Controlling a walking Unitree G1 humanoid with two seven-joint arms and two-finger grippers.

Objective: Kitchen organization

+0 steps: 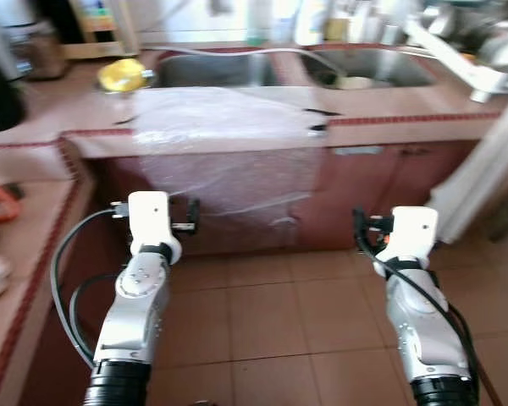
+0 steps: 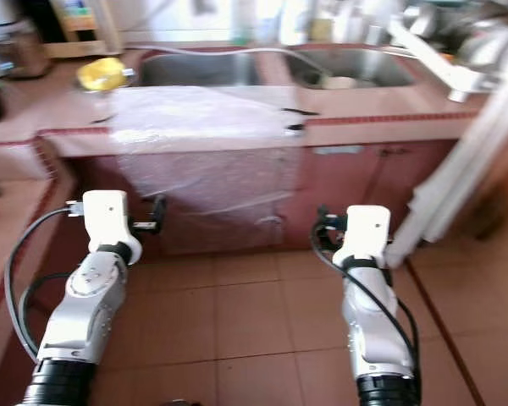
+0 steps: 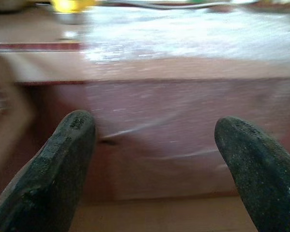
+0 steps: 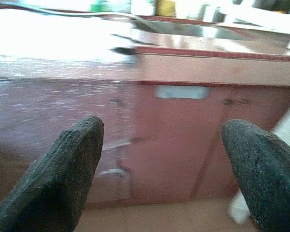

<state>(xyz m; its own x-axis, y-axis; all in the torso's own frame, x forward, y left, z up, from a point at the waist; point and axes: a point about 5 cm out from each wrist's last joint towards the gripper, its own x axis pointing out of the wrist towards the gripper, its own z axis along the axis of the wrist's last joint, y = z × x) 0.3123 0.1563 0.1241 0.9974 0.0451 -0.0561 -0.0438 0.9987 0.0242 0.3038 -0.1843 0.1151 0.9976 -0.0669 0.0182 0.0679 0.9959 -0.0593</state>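
Observation:
I face a reddish kitchen counter [image 1: 389, 106] with a double steel sink [image 1: 216, 69]. A clear plastic sheet [image 1: 229, 144] is draped over the counter edge and hangs down the cabinet front. A yellow object [image 1: 123, 74] lies on the counter left of the sink. Both arms are raised in front of the cabinets, apart from them. My left gripper [image 3: 154, 130] is open and empty, pointing at the plastic-covered cabinet. My right gripper [image 4: 162, 130] is open and empty too, pointing at the bare cabinet door [image 4: 183, 140] beside the sheet.
A side counter [image 1: 25, 245] runs along my left, with small items on it. Bottles and dishes crowd the back behind the sink [image 1: 356, 21]. Something white and long [image 1: 478, 182] hangs at the right of the cabinets. Tiled floor [image 1: 279, 321] lies between me and the cabinets.

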